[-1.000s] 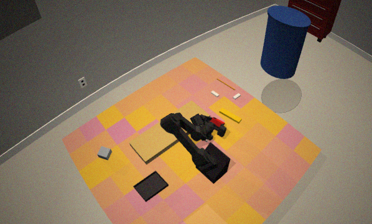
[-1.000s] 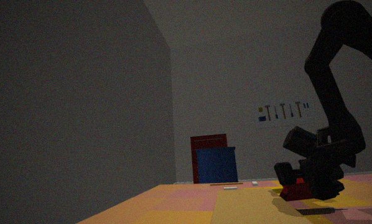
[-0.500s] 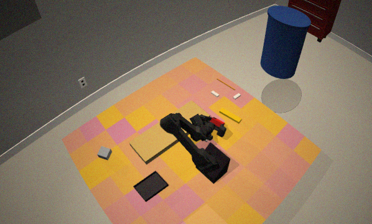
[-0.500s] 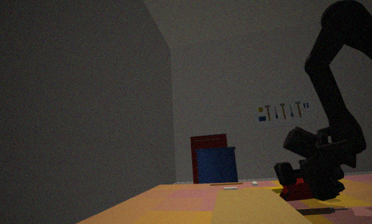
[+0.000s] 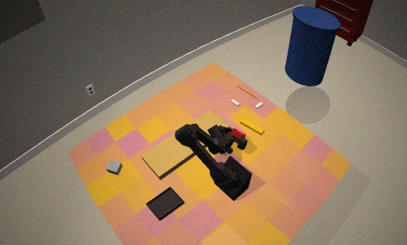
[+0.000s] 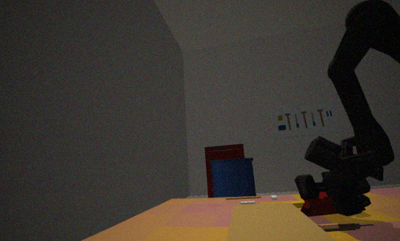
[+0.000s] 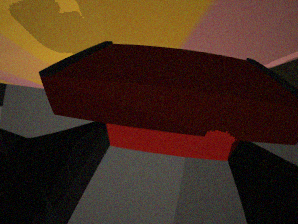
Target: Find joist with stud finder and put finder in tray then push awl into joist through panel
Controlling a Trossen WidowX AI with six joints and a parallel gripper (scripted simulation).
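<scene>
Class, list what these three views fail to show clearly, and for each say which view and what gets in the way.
- Stud finder: top view, mostly covered by the gripper; wrist view, only its red body, no readout.
- Awl: exterior view, dim and small, tip unclear.
- Arm: exterior view, cut off by the top and right edges.
- Joist: hidden under the floor panel in every view.
- Wall tools: exterior view, too small to identify.
</scene>
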